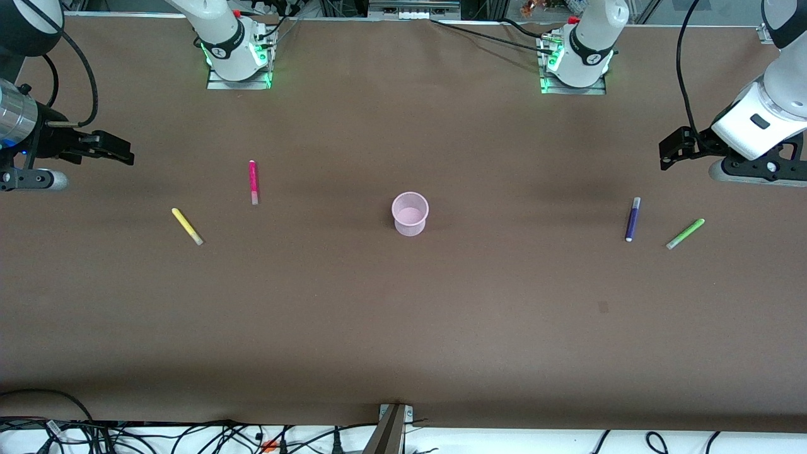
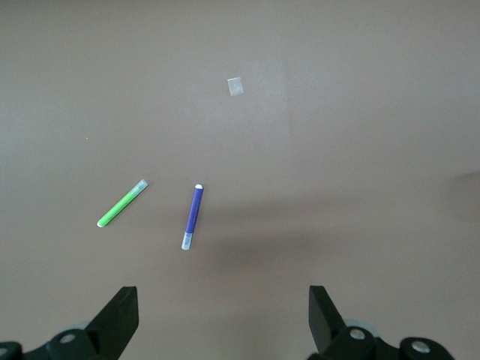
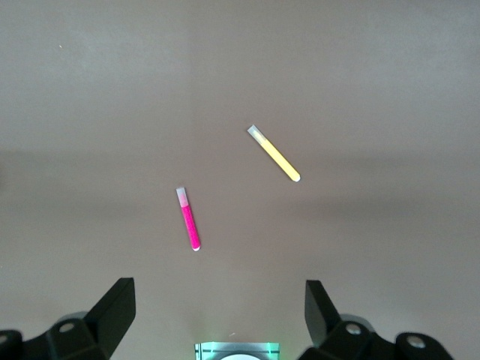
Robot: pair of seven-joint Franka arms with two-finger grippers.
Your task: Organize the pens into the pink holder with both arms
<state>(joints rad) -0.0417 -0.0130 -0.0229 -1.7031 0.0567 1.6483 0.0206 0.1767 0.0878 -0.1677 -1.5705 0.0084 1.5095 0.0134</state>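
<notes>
Standing mid-table, pink holder (image 1: 410, 214) empty; magenta pen (image 1: 253, 182), yellow pen (image 1: 187, 226) toward right arm's end; purple pen (image 1: 632, 219), green pen (image 1: 685, 234) toward left arm's; left gripper (image 1: 669, 153) and right gripper (image 1: 120, 150) spread wide, holding nothing.

No words, numbers or brand names can be read anywhere. The only mark is a small white emblem on the black band at each arm's base, too small to make out.
</notes>
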